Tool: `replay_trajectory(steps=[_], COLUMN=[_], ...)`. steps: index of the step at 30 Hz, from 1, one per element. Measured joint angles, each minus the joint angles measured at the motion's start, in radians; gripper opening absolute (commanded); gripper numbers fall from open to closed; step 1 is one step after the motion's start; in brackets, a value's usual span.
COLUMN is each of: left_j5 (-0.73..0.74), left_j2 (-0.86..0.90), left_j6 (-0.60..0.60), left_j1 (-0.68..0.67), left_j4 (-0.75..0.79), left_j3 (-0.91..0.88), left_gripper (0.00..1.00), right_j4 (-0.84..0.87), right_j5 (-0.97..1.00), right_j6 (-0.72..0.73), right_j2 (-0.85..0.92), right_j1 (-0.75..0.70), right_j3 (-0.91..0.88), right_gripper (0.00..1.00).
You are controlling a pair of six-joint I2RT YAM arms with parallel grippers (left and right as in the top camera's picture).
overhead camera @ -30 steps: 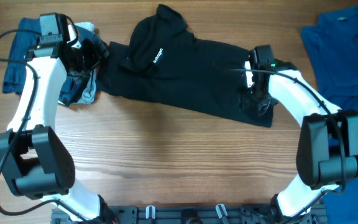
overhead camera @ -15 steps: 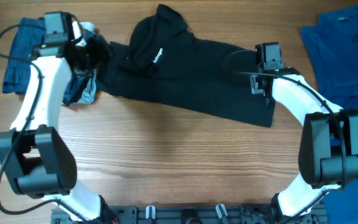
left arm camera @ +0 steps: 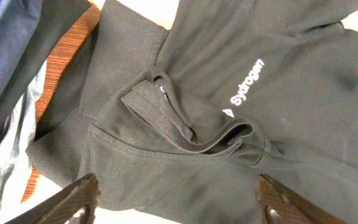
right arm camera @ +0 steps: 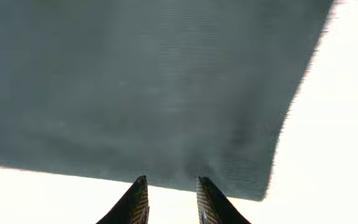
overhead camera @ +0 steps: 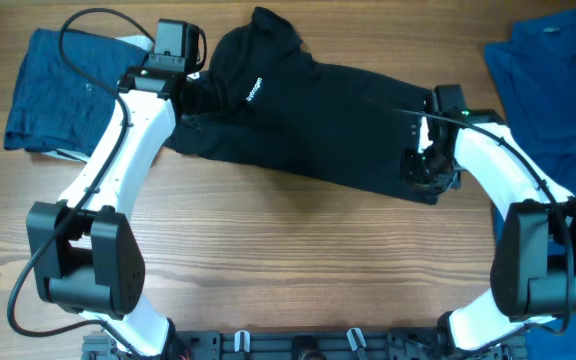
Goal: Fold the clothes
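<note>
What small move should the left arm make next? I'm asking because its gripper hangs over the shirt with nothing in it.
Probably lower the left gripper and close it on the black T-shirt near the crumpled collar. Its jaws stand wide open above the fabric, while the right gripper sits narrowed at the hem edge.

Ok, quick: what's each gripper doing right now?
Left gripper: open, above the black soft-fabric T-shirt, holding nothing.
Right gripper: jaws nearly together at its hem; grip cannot be told.

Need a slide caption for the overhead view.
Two arms over a black T-shirt on a wooden table: left gripper open at the collar, right gripper at the hem corner.
</note>
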Motion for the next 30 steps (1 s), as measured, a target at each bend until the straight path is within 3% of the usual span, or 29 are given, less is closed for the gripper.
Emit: replay_trajectory(steps=[4,7,17,19,20,22,30], left_j5=[0.0,0.0,-0.004,-0.005,-0.005,-0.005,-0.007], left_j2=[0.0,0.0,0.0,0.0,0.0,0.0,0.0], left_j6=[0.0,0.0,0.0,0.0,0.0,0.0,0.0], left_j1=[0.0,0.0,0.0,0.0,0.0,0.0,0.0], left_j4=[0.0,0.0,0.0,0.0,0.001,0.001,0.001], left_j3=[0.0,0.0,0.0,0.0,0.0,0.0,0.0], left_gripper=[0.87,0.9,0.91,0.91,0.91,0.91,0.89], right_j4=[-0.013,-0.013,0.121,0.126,0.134,0.16,0.178], right_j5=[-0.019,-0.085,-0.122,-0.094,-0.088,-0.081,-0.055], right_j6=[0.051,0.058,0.092,0.096,0.099,0.107,0.076], right_j2=[0.0,0.0,-0.002,-0.002,-0.002,-0.01,-0.014], right_j1=[-0.101,-0.182,-0.188,-0.188,-0.188,-0.188,-0.218], right_j3=[-0.001,-0.001,-0.125,-0.13,-0.137,-0.153,-0.156], right_gripper=[0.48,0.48,0.47,0.39,0.24,0.05,0.04])
